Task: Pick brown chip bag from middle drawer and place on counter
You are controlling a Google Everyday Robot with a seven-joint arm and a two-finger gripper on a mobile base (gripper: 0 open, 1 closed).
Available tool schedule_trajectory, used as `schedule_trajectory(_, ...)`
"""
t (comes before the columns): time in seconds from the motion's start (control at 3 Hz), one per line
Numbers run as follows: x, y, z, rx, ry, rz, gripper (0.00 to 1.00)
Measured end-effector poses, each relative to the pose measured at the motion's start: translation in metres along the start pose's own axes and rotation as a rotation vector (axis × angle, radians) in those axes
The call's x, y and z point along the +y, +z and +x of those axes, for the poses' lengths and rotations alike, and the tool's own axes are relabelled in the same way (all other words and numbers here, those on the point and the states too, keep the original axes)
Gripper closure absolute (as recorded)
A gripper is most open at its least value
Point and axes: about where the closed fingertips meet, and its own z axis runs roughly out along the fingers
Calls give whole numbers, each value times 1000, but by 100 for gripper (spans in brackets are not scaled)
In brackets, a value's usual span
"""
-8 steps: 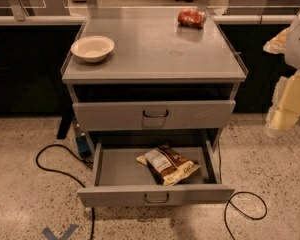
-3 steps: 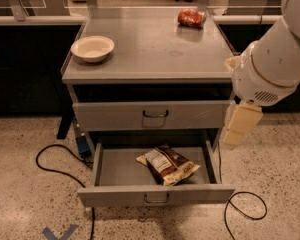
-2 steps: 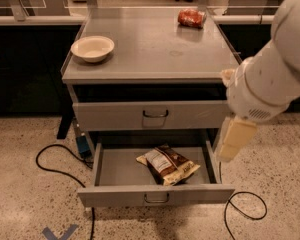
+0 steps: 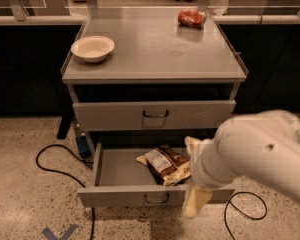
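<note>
Grey metal worktop (image 4: 155,49) above; pincer (image 4: 196,203) over front-right of shallow grey drawer (image 4: 120,195), grip unreadable. Risk: clipping drawer front, crinkled brown foil bag (image 4: 165,164) slipping.

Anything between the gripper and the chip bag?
Nothing visible. The chip bag lies uncovered in the open drawer; the gripper hangs at the drawer's front right, beside the bag.

My one camera looks down from in front of the table (image 4: 155,49), high and fairly near; my arm (image 4: 260,149) crosses low right, pincer (image 4: 196,204) at the open drawer's front right.
</note>
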Motion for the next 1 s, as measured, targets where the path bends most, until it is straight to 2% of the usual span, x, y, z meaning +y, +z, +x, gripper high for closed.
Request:
schedule_trajectory(0.33,56,115,18,-11,13,-127,0)
schedule_trajectory(0.67,63,206,24,-34,39,-162,0)
schedule_trajectory(1.0,68,241,25,-60,68,-166,0)
